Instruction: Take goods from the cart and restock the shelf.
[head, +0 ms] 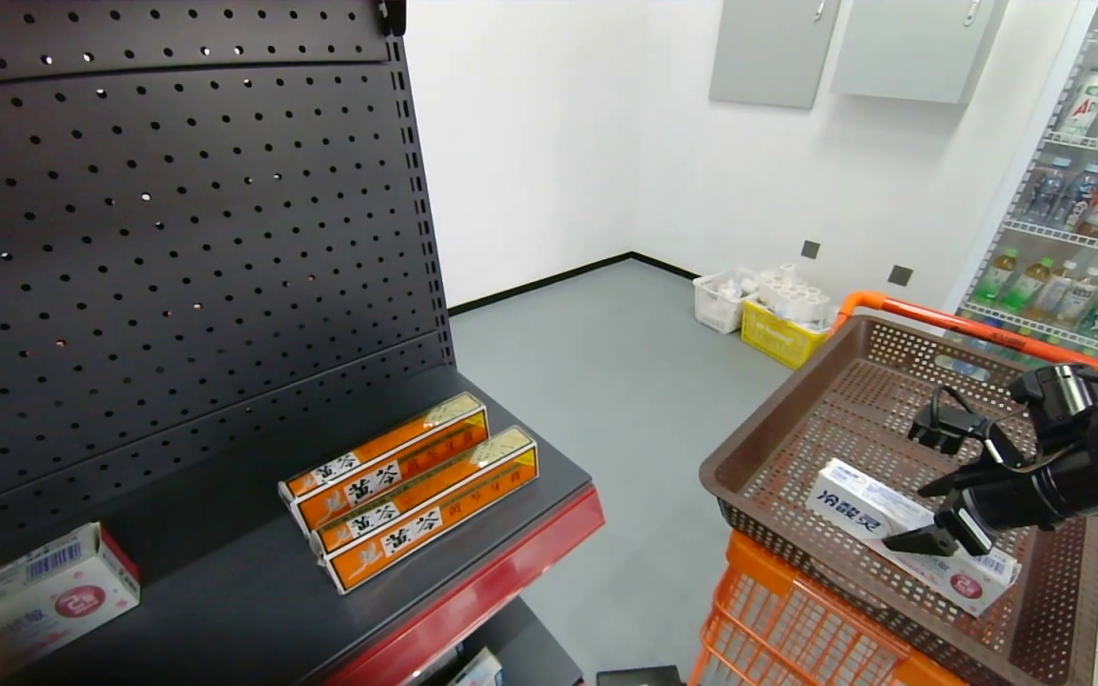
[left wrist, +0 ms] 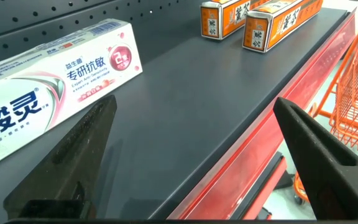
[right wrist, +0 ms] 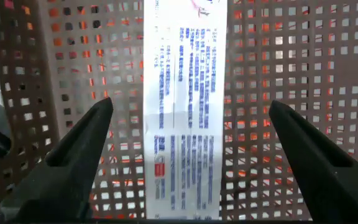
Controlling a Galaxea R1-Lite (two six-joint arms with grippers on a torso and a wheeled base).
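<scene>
My right tool point(head: 925, 514) hangs spread wide, gripping nothing, just over the white toothpaste box point(right wrist: 182, 112) that lies flat in the brown basket point(head: 778, 400) atop the orange cart point(head: 778, 619). My left tool point(left wrist: 194, 102) is likewise released above the black shelf point(head: 225, 572), near a pink-and-white box point(left wrist: 55, 81). Two orange boxes point(head: 387, 462) lie side by side farther along.

From head: looking forward and down, well back, taking in shelf point(head: 225, 572) left, cart point(head: 778, 400) right. From left wrist: skimming close along shelf, sharing orange boxes point(left wrist: 260, 18) with head. From right wrist: facing straight down into cart, close, sharing white box point(right wrist: 185, 112).
</scene>
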